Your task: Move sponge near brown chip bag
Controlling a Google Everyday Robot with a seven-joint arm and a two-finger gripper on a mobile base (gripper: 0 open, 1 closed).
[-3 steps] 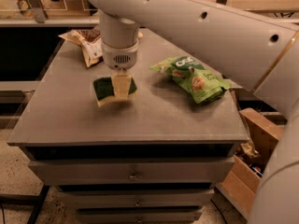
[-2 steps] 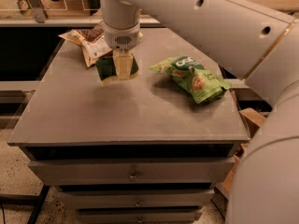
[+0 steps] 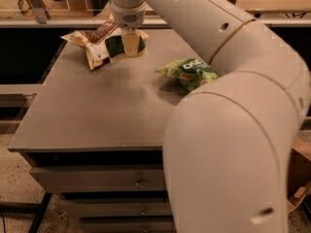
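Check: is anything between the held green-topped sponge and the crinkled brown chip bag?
Nothing visible. The gripper holds the green-topped sponge right beside the brown chip bag; the bright green snack bag lies well aside.

You had the sponge [image 3: 114,46], dark green top over pale yellow foam, pinched in the gripper [image 3: 130,48], just beside the brown chip bag [image 3: 92,47]. That crinkled bag lay flat, its white label panel up; the sponge possibly overlapped its right edge.
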